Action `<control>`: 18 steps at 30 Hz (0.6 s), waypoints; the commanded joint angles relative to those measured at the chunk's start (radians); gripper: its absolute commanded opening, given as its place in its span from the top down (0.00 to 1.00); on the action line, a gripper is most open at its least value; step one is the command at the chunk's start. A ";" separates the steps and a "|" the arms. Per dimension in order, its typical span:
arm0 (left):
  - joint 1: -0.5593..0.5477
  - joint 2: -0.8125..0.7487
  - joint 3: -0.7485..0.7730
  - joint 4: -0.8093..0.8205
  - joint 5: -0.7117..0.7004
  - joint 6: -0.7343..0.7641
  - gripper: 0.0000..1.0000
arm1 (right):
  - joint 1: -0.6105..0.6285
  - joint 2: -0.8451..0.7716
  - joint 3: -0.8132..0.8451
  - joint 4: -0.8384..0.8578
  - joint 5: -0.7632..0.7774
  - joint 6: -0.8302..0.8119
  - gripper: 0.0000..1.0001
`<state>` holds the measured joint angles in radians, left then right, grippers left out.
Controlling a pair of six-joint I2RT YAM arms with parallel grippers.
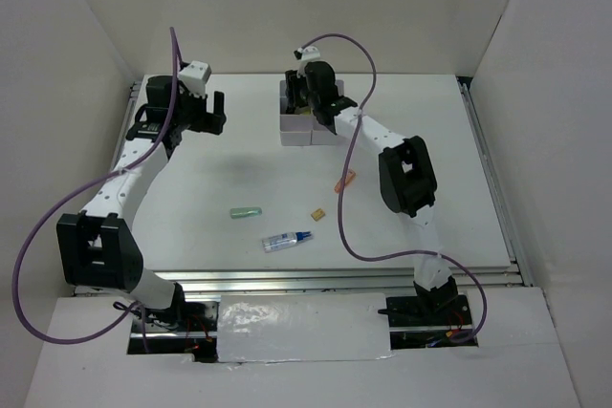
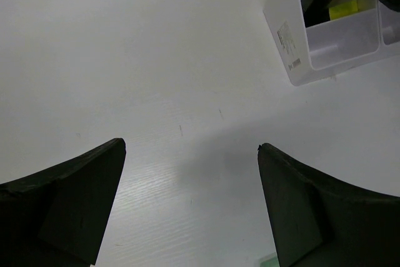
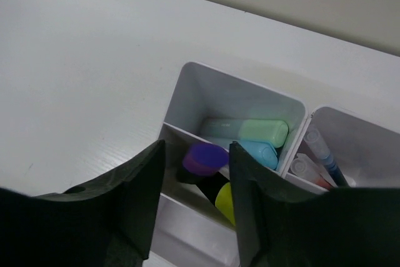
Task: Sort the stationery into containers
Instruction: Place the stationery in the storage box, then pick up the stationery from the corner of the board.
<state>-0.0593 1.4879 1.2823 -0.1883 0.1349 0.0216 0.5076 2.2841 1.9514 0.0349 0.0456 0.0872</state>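
The white bins (image 1: 295, 133) stand at the back middle of the table. My right gripper (image 1: 316, 102) hovers over them, open. In the right wrist view its jaws (image 3: 197, 148) straddle a purple-capped marker (image 3: 205, 157) that leans in a compartment beside a yellow-black marker (image 3: 225, 201). Green (image 3: 262, 130) and light-blue (image 3: 259, 151) markers lie in the compartment behind. My left gripper (image 1: 206, 114) is open and empty at the back left, above bare table (image 2: 190, 145). On the table lie a green marker (image 1: 246, 212), a tan block (image 1: 316, 213), a white tube with blue cap (image 1: 287, 240) and an orange marker (image 1: 346, 180).
A further compartment on the right holds thin pens or tubes (image 3: 319, 154). The bins also show at the upper right of the left wrist view (image 2: 294, 60). White walls enclose the table on three sides. The right arm's cable hangs over the orange marker.
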 commanded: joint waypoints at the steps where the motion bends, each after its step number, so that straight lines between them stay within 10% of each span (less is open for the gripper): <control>1: 0.004 -0.015 -0.012 0.004 0.072 0.061 0.01 | 0.009 -0.012 0.017 0.049 0.007 -0.003 0.46; 9: -0.013 -0.043 -0.043 -0.034 0.308 0.130 0.05 | 0.000 -0.149 -0.023 0.036 0.022 0.071 0.30; 18: -0.371 0.031 0.049 -0.440 0.232 0.455 0.16 | -0.182 -0.477 -0.181 -0.133 0.040 0.232 0.32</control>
<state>-0.3302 1.4921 1.2701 -0.4736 0.3897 0.3386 0.4179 1.9583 1.8122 -0.0387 0.0666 0.2512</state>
